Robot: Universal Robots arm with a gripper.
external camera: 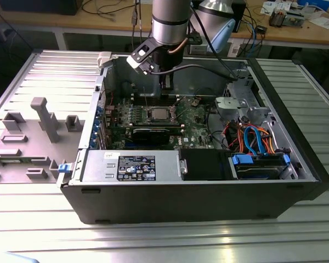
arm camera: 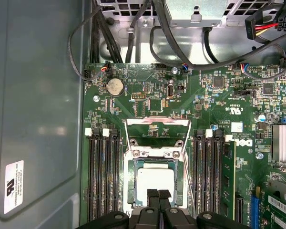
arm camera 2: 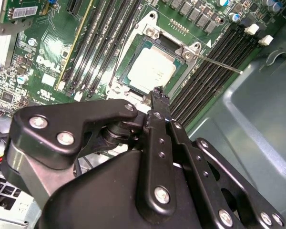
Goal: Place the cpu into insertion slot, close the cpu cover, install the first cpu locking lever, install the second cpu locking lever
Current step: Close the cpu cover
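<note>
Poised in exterior view at 12 o'clock of seated cpu (external camera: 156, 114), gripper (external camera: 163, 86) clenched empty, apparently for the unlatched lever (arm camera 2: 218, 63).

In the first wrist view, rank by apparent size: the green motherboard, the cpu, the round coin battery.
1. green motherboard, by far largest.
2. cpu, one edge hidden by the tool.
3. round coin battery, smallest.
</note>
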